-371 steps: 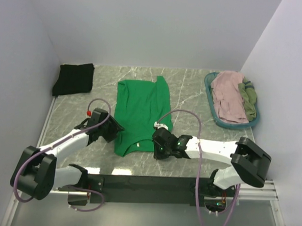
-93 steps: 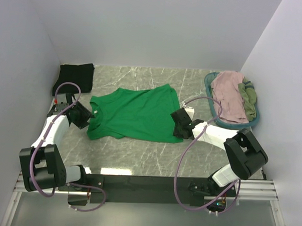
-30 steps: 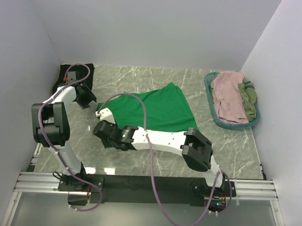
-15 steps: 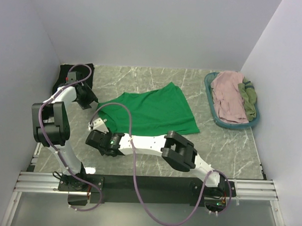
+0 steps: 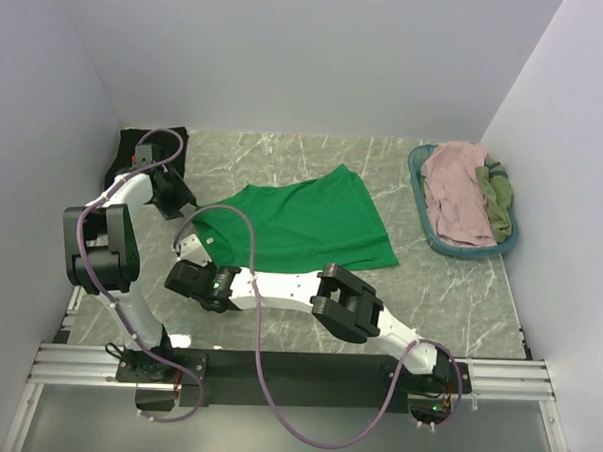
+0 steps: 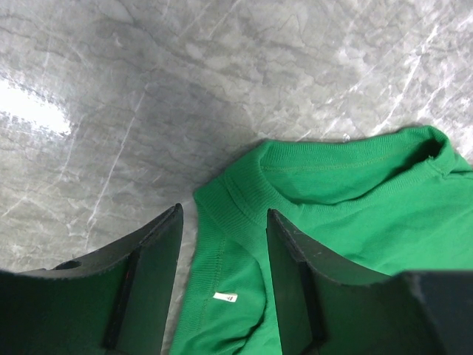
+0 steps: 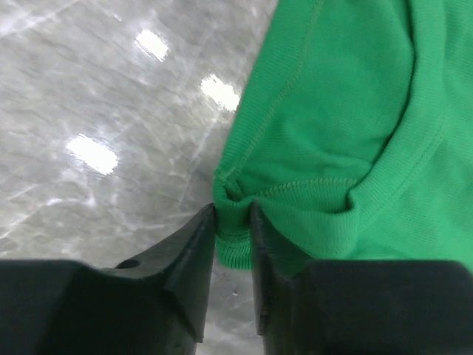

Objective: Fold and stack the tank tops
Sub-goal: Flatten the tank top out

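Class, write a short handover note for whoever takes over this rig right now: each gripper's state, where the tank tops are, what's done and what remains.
Left gripper: open, fingers either side of a ribbed edge of the green tank top, not gripping.
Right gripper: closing on a hem corner of the same top.
Black tank top: folded, far-left corner.
Pink tank top and olive tank top: heaped in the teal basket, far right.
Done: black one folded.
Left: fold the green one and stack it, then the two in the basket.
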Tool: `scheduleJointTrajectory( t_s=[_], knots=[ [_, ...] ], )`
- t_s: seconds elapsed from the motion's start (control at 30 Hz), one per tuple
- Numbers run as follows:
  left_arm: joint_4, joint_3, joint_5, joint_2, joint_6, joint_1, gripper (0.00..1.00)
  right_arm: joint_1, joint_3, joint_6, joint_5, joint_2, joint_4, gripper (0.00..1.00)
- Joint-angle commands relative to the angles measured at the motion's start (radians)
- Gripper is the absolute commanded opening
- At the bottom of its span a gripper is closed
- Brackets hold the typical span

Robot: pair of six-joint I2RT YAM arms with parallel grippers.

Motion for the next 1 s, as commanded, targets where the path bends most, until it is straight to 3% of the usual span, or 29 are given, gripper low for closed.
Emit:
scheduleJointTrajectory(
  t_s=[0.0,0.1,0.13,0.2,0.47,0.73,0.97],
  knots=[
    [0.013,-0.008,0.031,-0.061,0.016,-0.005,0.55,-0.015,-0.115,0.012,0.022,-0.045,0.032,0.28],
    [0.022,-0.027,0.034,-0.078,0.007,-0.019,0.56,-0.026,-0.213,0.023,0.008,-0.111,0.058,0.19],
    [0.024,-0.033,0.037,-0.088,0.005,-0.031,0.56,-0.026,-0.239,0.023,0.012,-0.146,0.064,0.09],
    [0.024,-0.049,0.029,-0.102,-0.002,-0.048,0.56,-0.032,-0.342,0.018,0.02,-0.195,0.093,0.0],
    [0.079,-0.23,-0.055,-0.26,-0.074,-0.119,0.56,-0.061,-0.776,-0.006,-0.063,-0.563,0.253,0.0],
    [0.14,-0.443,-0.104,-0.442,-0.122,-0.191,0.55,-0.078,-0.832,0.001,-0.121,-0.611,0.256,0.0],
    [0.245,-0.531,-0.156,-0.475,-0.168,-0.212,0.54,-0.08,-0.833,0.003,-0.144,-0.614,0.253,0.0]
  ],
)
